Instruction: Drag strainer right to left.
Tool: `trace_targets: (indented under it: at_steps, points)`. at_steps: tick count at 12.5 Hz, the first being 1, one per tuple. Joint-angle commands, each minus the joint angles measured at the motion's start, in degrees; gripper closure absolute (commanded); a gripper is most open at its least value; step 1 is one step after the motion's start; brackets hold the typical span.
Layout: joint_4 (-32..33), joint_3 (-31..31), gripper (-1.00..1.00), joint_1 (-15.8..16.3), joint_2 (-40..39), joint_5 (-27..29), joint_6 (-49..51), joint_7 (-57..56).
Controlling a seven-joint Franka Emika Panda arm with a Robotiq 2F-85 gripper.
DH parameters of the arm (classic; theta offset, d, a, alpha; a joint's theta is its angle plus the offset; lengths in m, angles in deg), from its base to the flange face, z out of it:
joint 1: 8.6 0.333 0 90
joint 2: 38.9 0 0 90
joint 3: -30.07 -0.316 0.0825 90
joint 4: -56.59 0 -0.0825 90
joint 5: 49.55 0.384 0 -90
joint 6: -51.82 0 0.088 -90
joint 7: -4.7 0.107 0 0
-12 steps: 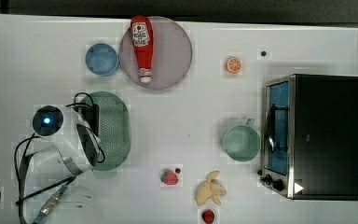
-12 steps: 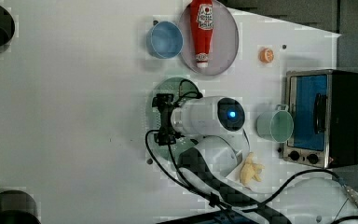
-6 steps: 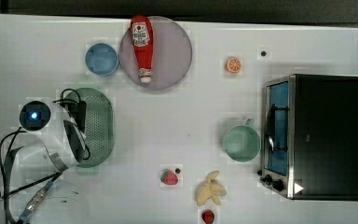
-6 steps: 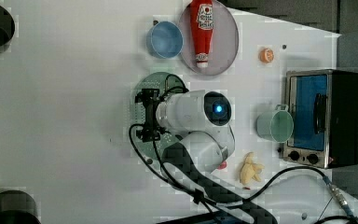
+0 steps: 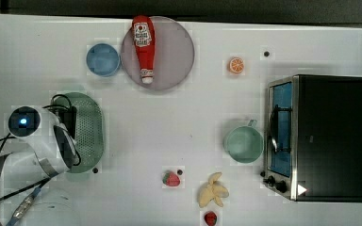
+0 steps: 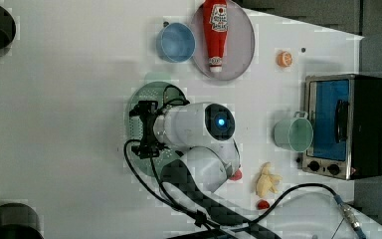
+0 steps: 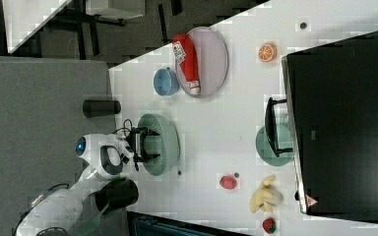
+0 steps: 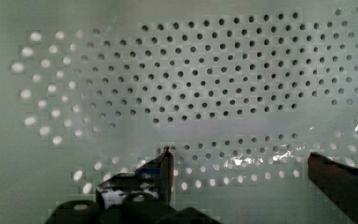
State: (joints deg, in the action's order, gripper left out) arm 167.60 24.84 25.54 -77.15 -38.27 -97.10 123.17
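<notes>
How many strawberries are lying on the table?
2: one strawberry sits left of the banana in the top view; another strawberry lies below it. The arm may hide more.

Top, left & right views all look straight down at the table (image 5: 179, 117) from far, sharing it; wrist view sits v. close over the strainer (image 8: 177, 93).

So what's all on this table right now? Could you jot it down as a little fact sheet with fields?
strainer: mint green, near the top view's left edge, partly under the arm
end effector: open, fingers down inside the strainer
bowl: blue, beside the plate
plate: round, carries a ketchup bottle
cup: mint green, next to the oven
oven: at the top view's right
small items: orange slice, banana, two strawberries
</notes>
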Motion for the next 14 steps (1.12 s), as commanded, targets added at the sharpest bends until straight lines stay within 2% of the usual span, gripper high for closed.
trace_targets:
  at_steps: [1,4,7,11,14]
  points:
    - [-2.2,-0.4,-1.00,1.6,-0.4,0.0,0.4,2.6]
    - [-4.4,-0.3,-1.00,2.7,-1.6,-0.1,-0.4,6.9]
    - [-4.4,0.0,-1.00,2.7,-0.3,-0.8,0.5,3.3]
    - [-2.8,3.7,-1.00,2.7,8.9,-2.0,10.4,-14.9]
    - [-2.2,11.1,-1.00,2.5,18.5,-2.2,19.5,-29.2]
